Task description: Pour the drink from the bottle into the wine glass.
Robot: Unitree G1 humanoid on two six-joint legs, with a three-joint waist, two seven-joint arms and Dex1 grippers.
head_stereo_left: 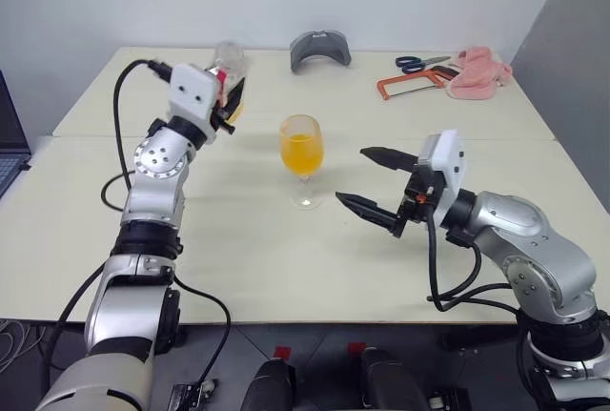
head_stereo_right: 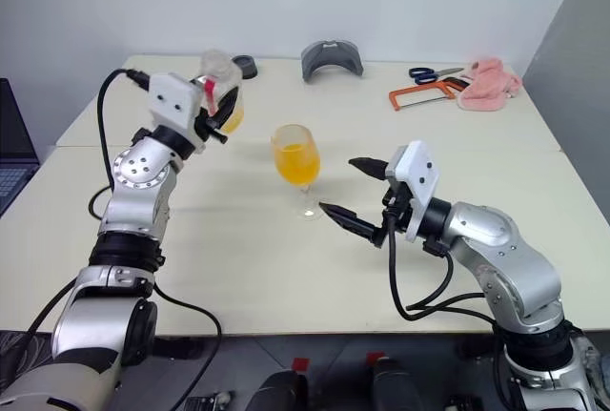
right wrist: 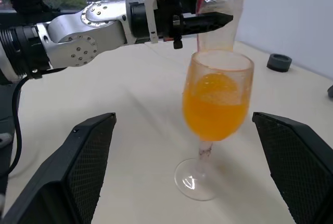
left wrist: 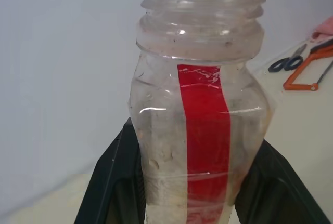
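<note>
My left gripper (head_stereo_left: 232,96) is shut on the bottle (head_stereo_left: 229,63), a clear plastic one with a red label strip (left wrist: 205,130), held upright above the table's far left. Its mouth is uncapped, and a little of the orange-yellow drink (head_stereo_right: 232,117) shows low in it. The wine glass (head_stereo_left: 302,158) stands mid-table, its bowl more than half full of the drink (right wrist: 213,107). My right gripper (head_stereo_left: 352,175) is open, level, just right of the glass and apart from it, its fingers (right wrist: 78,167) flanking the glass in the right wrist view.
Along the table's far edge lie a grey curved object (head_stereo_left: 319,49), blue-handled scissors (head_stereo_left: 419,63), an orange hacksaw (head_stereo_left: 410,82) and a pink cloth (head_stereo_left: 479,72). A small dark round object (head_stereo_right: 246,68) sits behind the bottle. A laptop (head_stereo_left: 8,139) is at the left edge.
</note>
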